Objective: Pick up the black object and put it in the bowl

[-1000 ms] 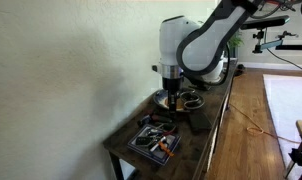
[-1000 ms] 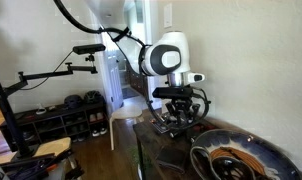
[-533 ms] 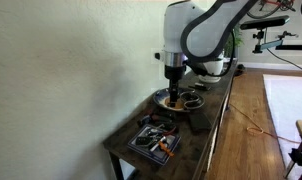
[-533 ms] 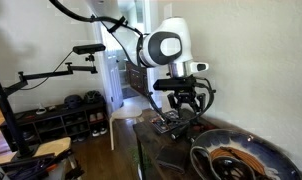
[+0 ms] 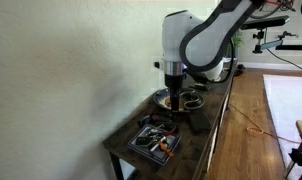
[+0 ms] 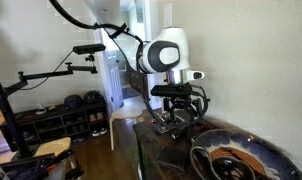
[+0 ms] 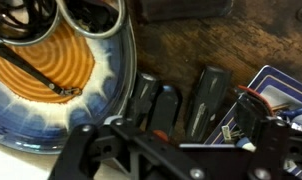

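The bowl (image 7: 31, 105) fills the left of the wrist view, with a dark blue-grey rim and an orange-brown inside; it also shows in both exterior views (image 5: 161, 100) (image 6: 253, 143). On the wooden table beside it lies the black object (image 7: 207, 100), an oblong piece, with a second dark oblong piece (image 7: 156, 100) next to it. My gripper (image 7: 176, 130) hangs just above these pieces, open, with nothing held. In both exterior views the gripper (image 5: 171, 97) (image 6: 179, 118) points down at the table between bowl and tray.
A flat tray of small tools (image 5: 156, 141) (image 7: 286, 90) lies beside the black pieces, toward the table's end. A thin dark stick (image 7: 36, 68) rests inside the bowl. Dark round loops (image 7: 31, 15) sit in the bowl. A wall runs along one side of the narrow table (image 5: 196, 140).
The gripper has gone from partly open to fully open. The arm rose a little, then came partway back down over the same spot. No object is seen leaving the jaws.
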